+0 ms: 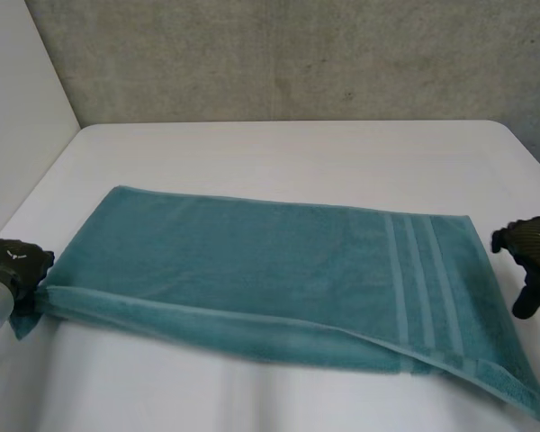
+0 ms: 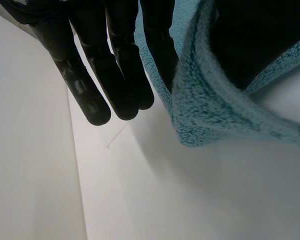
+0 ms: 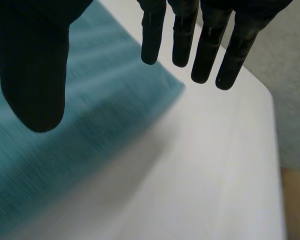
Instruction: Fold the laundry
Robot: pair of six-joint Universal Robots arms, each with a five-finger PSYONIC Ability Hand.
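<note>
A teal towel point(image 1: 252, 261) lies folded lengthwise on the white counter point(image 1: 297, 153), running as a long band from the near left towards the near right. The near edge is raised at the left end, so a strip of the towel's near side hangs down along it. A set of paler woven stripes point(image 1: 418, 270) crosses the towel near its right end. The left hand point(image 1: 18, 259) is at the towel's left end, at the near-left edge of the counter, where the cloth gathers towards it and a small corner sticks out just past it. In the left wrist view its fingers point(image 2: 125, 75) are straight and close together. The thick folded edge of the towel passes between them and the dark thumb side of the hand, so the hand appears to pinch that end. The right hand point(image 1: 533, 247) is just off the towel's right end and clear of the cloth. In the right wrist view its fingers point(image 3: 207, 45) are straight and slightly spread, with the thumb point(image 3: 32, 65) held well apart from them, and it grasps nothing. The towel's far right corner lies below it, beside bare counter. A grey concrete wall point(image 1: 297, 54) stands behind the far edge of the counter.
</note>
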